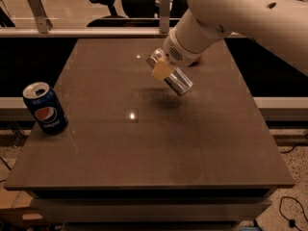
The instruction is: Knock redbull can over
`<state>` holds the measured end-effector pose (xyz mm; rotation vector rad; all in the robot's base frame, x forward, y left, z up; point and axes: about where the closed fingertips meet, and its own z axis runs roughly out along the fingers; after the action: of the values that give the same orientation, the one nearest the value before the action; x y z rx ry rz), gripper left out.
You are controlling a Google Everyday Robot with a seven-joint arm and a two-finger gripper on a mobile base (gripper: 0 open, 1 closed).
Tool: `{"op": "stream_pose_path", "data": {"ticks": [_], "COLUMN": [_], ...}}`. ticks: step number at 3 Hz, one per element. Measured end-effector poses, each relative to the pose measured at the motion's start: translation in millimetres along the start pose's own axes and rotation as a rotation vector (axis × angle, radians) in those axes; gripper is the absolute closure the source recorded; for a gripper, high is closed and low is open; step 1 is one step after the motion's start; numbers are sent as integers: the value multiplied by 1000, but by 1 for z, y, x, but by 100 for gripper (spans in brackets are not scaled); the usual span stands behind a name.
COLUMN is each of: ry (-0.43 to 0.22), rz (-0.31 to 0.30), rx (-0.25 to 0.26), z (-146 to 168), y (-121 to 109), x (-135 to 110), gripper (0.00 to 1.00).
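Note:
The redbull can [177, 81] is slim and silver. It hangs tilted in the air above the middle back of the brown table [144, 148], top end up-left, and casts a shadow below it. My gripper [165, 70] is shut on its upper half, and a yellowish finger pad [160, 70] lies across it. The white arm [231, 18] comes in from the upper right.
A dark-blue Pepsi can [44, 108] stands upright near the table's left edge. A small orange thing [198, 59] peeks out behind the arm at the back. Office chairs and a rail stand beyond the far edge.

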<state>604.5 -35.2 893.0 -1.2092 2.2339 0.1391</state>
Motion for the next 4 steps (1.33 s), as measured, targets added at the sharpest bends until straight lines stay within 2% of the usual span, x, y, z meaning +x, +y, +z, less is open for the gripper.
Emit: {"op": "stream_pose_path", "data": {"ticks": [2, 4], "ry": [93, 208], "rz": [22, 10], "rx": [20, -10], "z": [-1, 22], "y": [-3, -1], "x": [23, 38], "gripper": [100, 100]}}
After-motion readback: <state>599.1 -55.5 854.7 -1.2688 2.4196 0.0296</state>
